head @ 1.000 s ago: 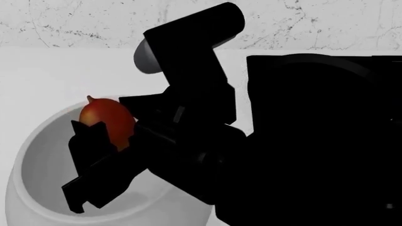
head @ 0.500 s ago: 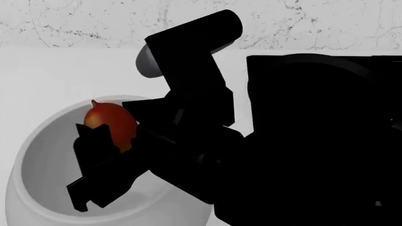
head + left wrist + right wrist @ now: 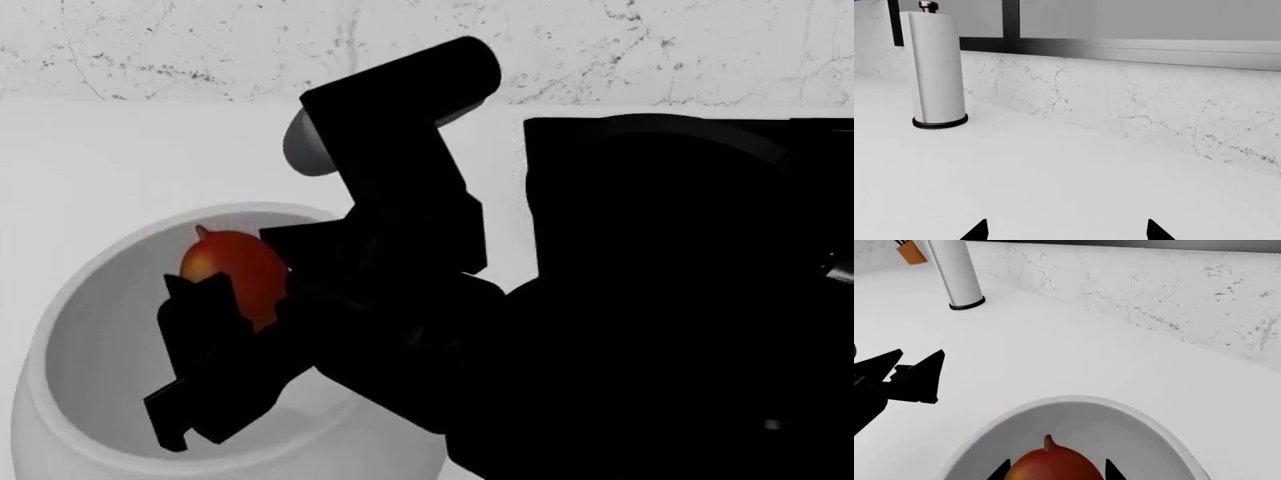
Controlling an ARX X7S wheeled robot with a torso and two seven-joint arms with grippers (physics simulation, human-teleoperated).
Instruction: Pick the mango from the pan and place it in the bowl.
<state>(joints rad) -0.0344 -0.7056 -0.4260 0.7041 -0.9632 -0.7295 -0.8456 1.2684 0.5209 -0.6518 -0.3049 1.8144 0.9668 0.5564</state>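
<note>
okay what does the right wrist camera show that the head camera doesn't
Only the right wrist view shows the paper towel roll, an orange knife block and the left gripper out over the counter. Only the head view shows the black stovetop and the right arm's links. Both show the mango between the right gripper fingers, over the bowl.

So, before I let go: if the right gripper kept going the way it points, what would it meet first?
Probably the bowl's inner wall: the right gripper holds the mango inside the rim, aimed at its far side. Depth is unclear.
</note>
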